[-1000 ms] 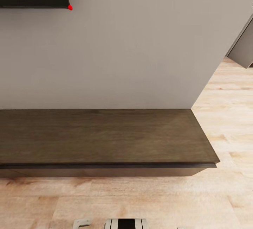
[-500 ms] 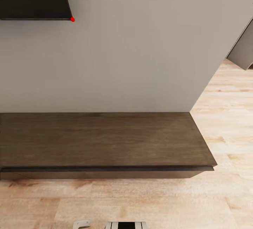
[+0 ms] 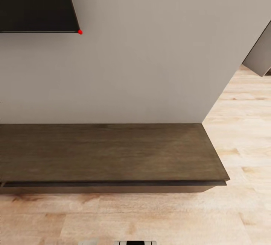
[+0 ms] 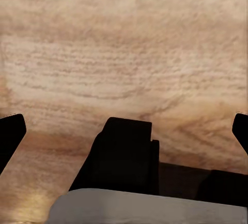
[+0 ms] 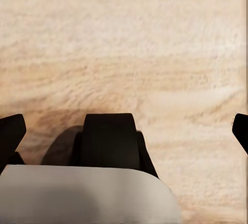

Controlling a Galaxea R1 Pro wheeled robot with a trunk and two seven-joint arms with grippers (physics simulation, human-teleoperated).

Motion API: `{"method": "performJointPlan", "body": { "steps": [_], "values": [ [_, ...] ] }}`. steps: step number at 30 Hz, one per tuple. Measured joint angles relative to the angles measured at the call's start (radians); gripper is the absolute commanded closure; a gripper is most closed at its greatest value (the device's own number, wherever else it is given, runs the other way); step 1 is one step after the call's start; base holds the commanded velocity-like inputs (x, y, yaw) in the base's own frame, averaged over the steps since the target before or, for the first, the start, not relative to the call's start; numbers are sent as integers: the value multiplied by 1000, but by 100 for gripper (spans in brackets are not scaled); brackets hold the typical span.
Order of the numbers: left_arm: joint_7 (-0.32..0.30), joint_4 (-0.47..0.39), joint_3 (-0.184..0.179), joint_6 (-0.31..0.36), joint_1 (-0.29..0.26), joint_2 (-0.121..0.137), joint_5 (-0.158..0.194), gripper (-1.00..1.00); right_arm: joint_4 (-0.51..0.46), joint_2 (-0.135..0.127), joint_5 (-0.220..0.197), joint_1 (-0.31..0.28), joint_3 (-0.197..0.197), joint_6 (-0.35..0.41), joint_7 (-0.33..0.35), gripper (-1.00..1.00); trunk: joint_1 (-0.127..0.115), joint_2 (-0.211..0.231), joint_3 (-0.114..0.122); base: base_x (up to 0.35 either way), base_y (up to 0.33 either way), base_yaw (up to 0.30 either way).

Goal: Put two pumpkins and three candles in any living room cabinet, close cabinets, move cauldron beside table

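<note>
Dark brown wood is the main thing up front: the cabinet (image 3: pixel 109 154) sits low against the grey wall (image 3: pixel 150 57), its top bare, and from the head view its drawer fronts look flush, so I'd call it closed at this end, though the fronts are seen at a steep angle. No pumpkins, candles or cauldron on it or on the floor strip in front. Both wrist cams just look down at pale wood floor (image 3: pixel 233 215). The left gripper (image 4: pixel 124 131) has its finger tips way out at the frame edges, so it's spread wide with nothing in it; same deal with the right gripper (image 5: pixel 124 131). My guess is the robot is between pickups, so the smart move is to keep the arms tucked low like this while driving, and square up to the cabinet front before reaching for a drawer. Corner of the wall TV (image 3: pixel 37 4) is up top, and the room opens out past the cabinet's right end.
</note>
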Motion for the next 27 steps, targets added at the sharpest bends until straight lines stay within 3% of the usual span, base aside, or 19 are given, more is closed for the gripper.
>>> {"method": "performJointPlan", "body": {
  "steps": [27],
  "values": [
    [2, 3, 0, 8, 94, -7, 0, -100, -1, 1, 1, 4, 0, 0, 2, -100, -103, 189, 85, 0, 0, 0]
  ]
}}
